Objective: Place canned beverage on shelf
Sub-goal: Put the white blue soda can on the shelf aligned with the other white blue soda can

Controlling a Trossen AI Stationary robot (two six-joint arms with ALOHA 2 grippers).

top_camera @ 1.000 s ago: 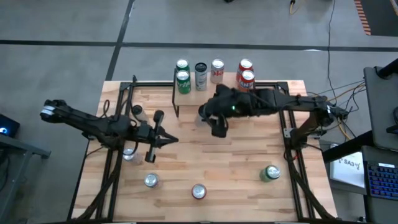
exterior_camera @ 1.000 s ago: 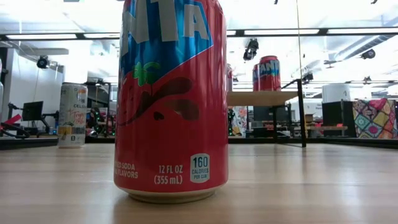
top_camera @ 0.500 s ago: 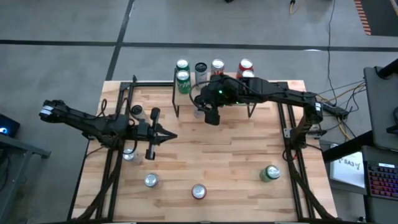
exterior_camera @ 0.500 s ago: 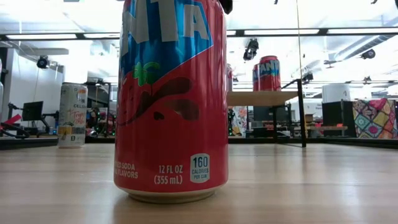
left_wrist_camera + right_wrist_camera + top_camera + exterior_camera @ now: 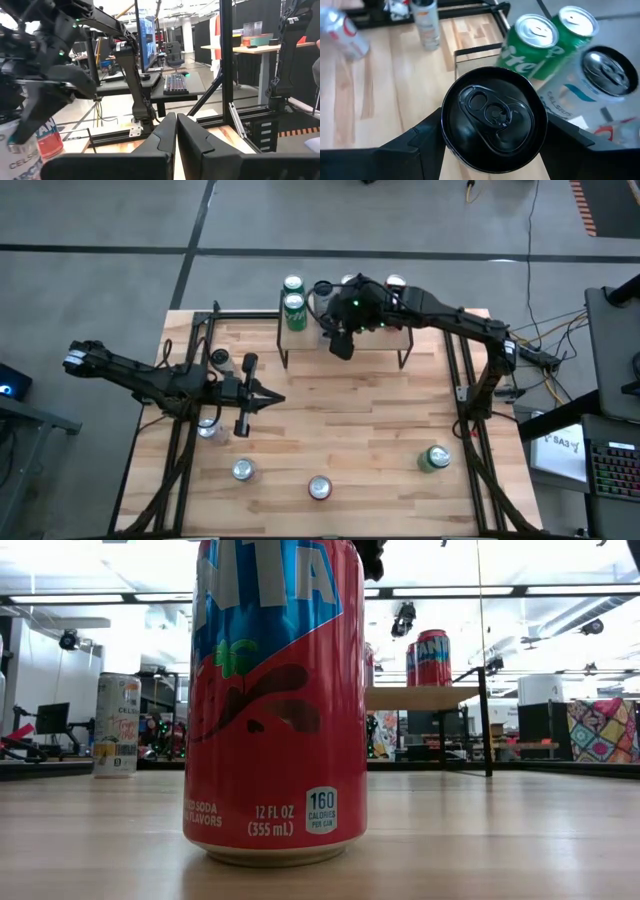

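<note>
My right gripper (image 5: 338,340) reaches over the shelf (image 5: 378,342) at the table's far side and is shut on a black-topped can (image 5: 492,115). On the shelf stand two green cans (image 5: 535,40), a white can with a black top (image 5: 605,75) and red cans (image 5: 432,657). My left gripper (image 5: 270,402) hangs shut and empty over the table's left half; its fingers (image 5: 176,135) point level. My right gripper pinches the black-topped can between its two fingers, one on each side of the wall just below the rim (image 5: 445,135). The fingers slant down from the table's right side. The can is upright, top up, lifted above the shelf's front part (image 5: 480,57).
Several loose cans stand on the table: a red one (image 5: 275,700) at the near edge, a green one (image 5: 434,458) near right, silver ones (image 5: 243,470) near left, and a white one (image 5: 117,725). Black frame bars (image 5: 462,380) run along both sides.
My right gripper has carried the black-topped can from the table's middle toward the far edge and now holds it over the shelf, still upright. My left arm has kept still.
</note>
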